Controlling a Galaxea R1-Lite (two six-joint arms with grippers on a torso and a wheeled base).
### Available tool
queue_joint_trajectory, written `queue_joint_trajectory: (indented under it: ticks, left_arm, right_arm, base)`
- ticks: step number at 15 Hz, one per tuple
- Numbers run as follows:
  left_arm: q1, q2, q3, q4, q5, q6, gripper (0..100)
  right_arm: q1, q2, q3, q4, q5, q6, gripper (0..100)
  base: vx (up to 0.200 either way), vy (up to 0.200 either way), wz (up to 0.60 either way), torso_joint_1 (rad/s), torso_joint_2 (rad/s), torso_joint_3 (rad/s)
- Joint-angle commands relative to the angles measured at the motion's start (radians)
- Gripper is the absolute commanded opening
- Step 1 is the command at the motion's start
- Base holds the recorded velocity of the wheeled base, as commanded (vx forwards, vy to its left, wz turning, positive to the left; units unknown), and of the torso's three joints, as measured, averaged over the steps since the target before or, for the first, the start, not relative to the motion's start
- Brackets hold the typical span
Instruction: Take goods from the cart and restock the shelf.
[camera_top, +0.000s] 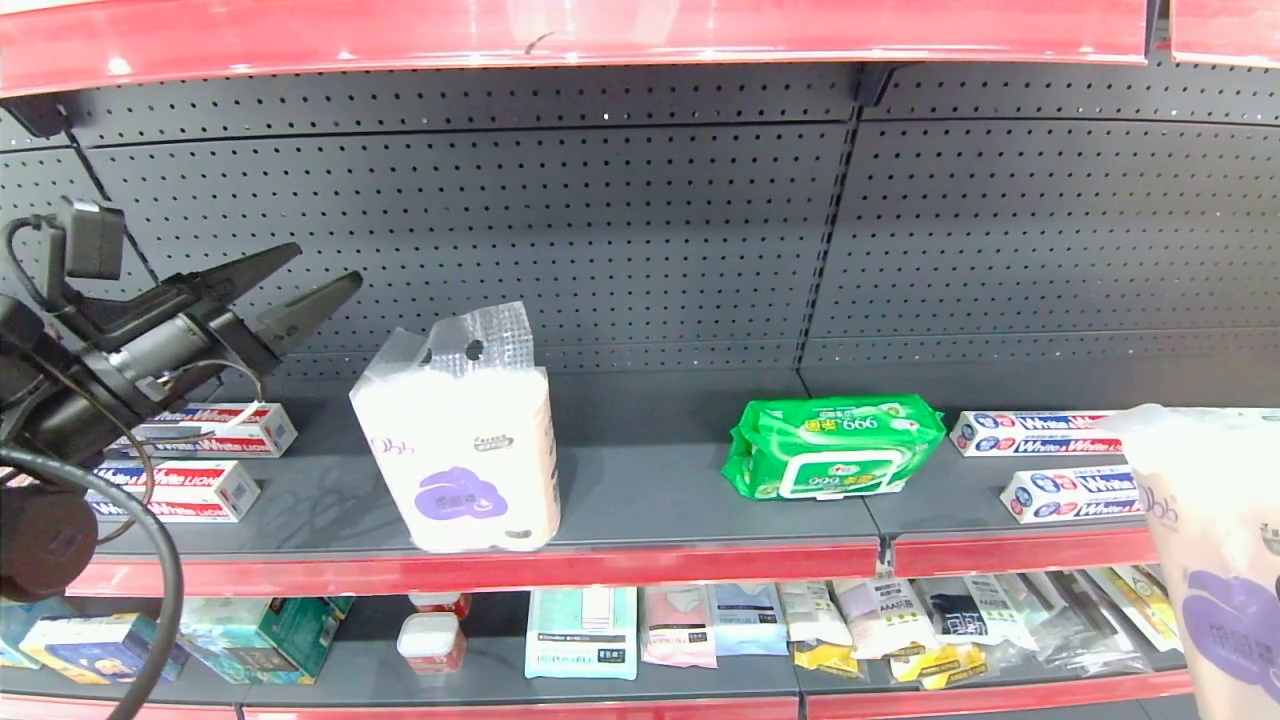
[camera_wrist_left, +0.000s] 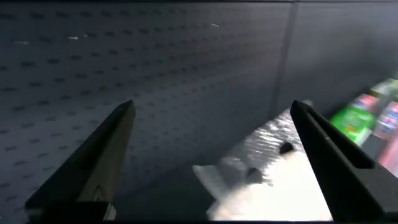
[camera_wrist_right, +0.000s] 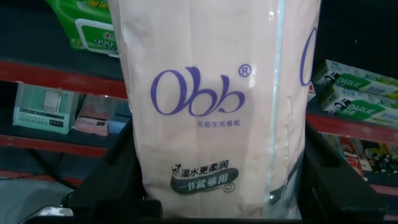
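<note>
Dark grey store shelf (camera_top: 640, 470), perforated back wall (camera_top: 600, 230), red price rails along the front edges; second tier below (camera_top: 700, 690) packed with small goods: boxes at left, a red-capped jar, flat sachets and pouches toward the right.

Held tissue pack (camera_wrist_right: 217, 124) at the head view's lower right (camera_top: 1225, 560), upright, nearer than the red rail and overlapping the right-hand toothpaste boxes in the picture; right gripper (camera_wrist_right: 217, 186) clamped on its lower part, one black finger (camera_wrist_right: 109, 171) pressed to each side.

Standing tissue pack (camera_top: 460, 450) upright on the upper tier, left of centre, near the front edge, clear handle flap up; well apart from the held pack.

Left gripper (camera_top: 325, 268) up and to the left of the standing pack, clear of it, fingers spread wide and empty, tips aimed at the back wall; in the left wrist view (camera_wrist_left: 212, 106) the pack's handle flap (camera_wrist_left: 267, 149) visible between the two fingers, farther off.

Green wet wipes pack (camera_top: 835, 447) lying flat right of centre, apart from the standing pack.

Two toothpaste boxes flat at the far left (camera_top: 200, 460), below the left gripper; two more at the right (camera_top: 1050, 460), just beside the wipes.
</note>
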Motion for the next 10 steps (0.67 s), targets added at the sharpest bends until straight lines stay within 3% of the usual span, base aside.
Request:
queue_joint_trajectory:
  ticks: [1,4,7,8,9,10]
  left_arm:
    - [0.014,-0.02,0.003,-0.002,0.035,0.004,100]
    - [-0.003,-0.015,-0.01,-0.002,0.251,0.022,100]
    - [0.006,-0.021,-0.006,0.037,0.401,0.053,100]
    - [0.012,-0.034,-0.007,0.09,0.535,0.081,100]
    - [0.011,-0.063,0.0,0.17,0.656,0.082,100]
    - [0.012,-0.077,0.0,0.204,0.681,0.082,100]
  right_arm:
    - [0.001,-0.029,0.001,0.0,0.001,-0.001,0]
    - [0.001,-0.039,0.001,0.0,0.0,-0.001,0]
    - [0.001,-0.058,-0.002,0.001,-0.003,-0.002,0]
    - [0.001,-0.062,-0.006,0.006,-0.005,-0.002,0]
    - [-0.002,-0.062,-0.008,0.004,-0.006,-0.001,0]
    - [-0.002,-0.062,-0.006,0.004,-0.006,-0.001,0]
  base:
    - [0.0,0.0,0.0,0.0,0.0,0.0]
    - [0.0,0.0,0.0,0.0,0.0,0.0]
    - [0.0,0.0,0.0,0.0,0.0,0.0]
    - [0.0,0.0,0.0,0.0,0.0,0.0]
    - [0.0,0.0,0.0,0.0,0.0,0.0]
    - [0.0,0.0,0.0,0.0,0.0,0.0]
